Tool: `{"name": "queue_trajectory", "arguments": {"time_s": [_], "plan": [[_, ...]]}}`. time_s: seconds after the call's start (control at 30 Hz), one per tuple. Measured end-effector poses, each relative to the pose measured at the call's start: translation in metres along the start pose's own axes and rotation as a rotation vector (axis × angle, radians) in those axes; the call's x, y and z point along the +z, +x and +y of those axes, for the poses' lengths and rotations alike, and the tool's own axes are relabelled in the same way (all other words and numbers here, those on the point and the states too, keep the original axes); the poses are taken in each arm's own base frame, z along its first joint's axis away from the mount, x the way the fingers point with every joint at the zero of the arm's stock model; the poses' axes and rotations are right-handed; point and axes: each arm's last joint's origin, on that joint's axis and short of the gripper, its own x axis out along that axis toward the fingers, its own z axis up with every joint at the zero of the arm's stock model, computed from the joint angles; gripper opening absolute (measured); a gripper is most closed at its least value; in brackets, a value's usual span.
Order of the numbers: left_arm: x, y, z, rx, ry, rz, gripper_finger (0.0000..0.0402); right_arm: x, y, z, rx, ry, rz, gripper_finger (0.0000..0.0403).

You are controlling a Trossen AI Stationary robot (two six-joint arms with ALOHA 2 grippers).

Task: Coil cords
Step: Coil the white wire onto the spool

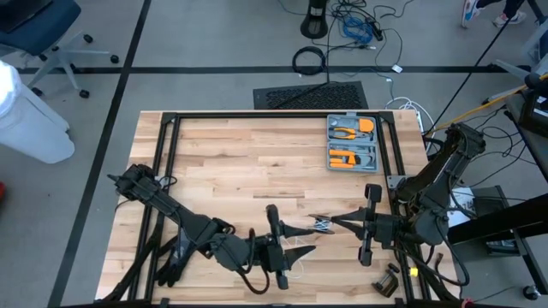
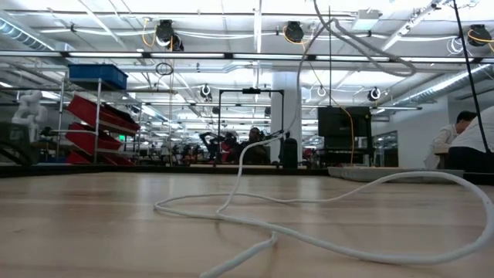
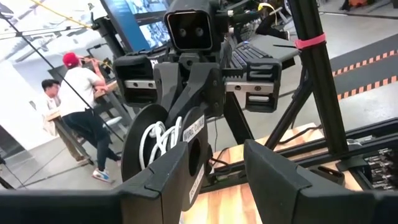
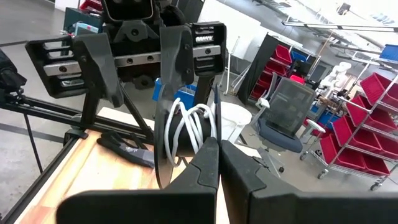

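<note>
Two dark arms meet near the front edge of the wooden table [image 1: 231,162], their grippers facing each other over the boards. The left gripper [image 1: 300,252] holds its two fingers apart, one of them at a flat dark disc [image 4: 163,134], and on that disc sits a small bundle of white cord [image 4: 189,127] — several loops, wound side by side. The right wrist view shows one finger of the left gripper at the disc and the other off to the left of it; the disc carries a small white label [image 3: 193,132] facing the left wrist camera.

The right gripper [image 1: 328,224] is clenched, its two fingers pressed together with the tips pointing at the bundle. Whether those tips pinch the cord I cannot tell; they come right up to it.

One loose run of the white cord trails off the bundle and lies on the table in a wide, slack curl, one strand rising from the boards toward the arms above.

Further back on the table sits one open grey tool case [image 1: 352,142] with orange-handled tools in it. Beyond the table, one ring of black cable [image 1: 309,59] lies on the floor, and one person in a red cap [image 3: 73,81] stands with another person [image 3: 48,99] beside.
</note>
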Motion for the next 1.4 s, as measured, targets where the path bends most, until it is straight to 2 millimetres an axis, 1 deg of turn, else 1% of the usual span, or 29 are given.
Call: {"name": "queue_trajectory", "arguments": {"time_s": [0.13, 0.4, 0.67, 1.4], "plan": [[0.0002, -0.0005, -0.0008, -0.002, 0.005, -0.001, 0.0164, -0.0001, 0.0, 0.0001, 0.002, -0.001, 0.0, 0.0], [0.0067, -0.008, -0.0073, 0.001, 0.05, -0.031, 0.0164, -0.0003, 0.0, 0.0002, 0.004, -0.004, 0.001, 0.0], [0.0033, -0.0032, -0.0025, 0.019, 0.031, -0.013, 0.0164, -0.0005, 0.0, 0.0004, 0.008, -0.006, 0.001, 0.0], [0.0001, 0.0002, 0.001, 0.039, 0.019, 0.01, 0.0164, -0.0018, -0.0001, 0.0008, 0.013, -0.02, 0.009, 0.0]]}}
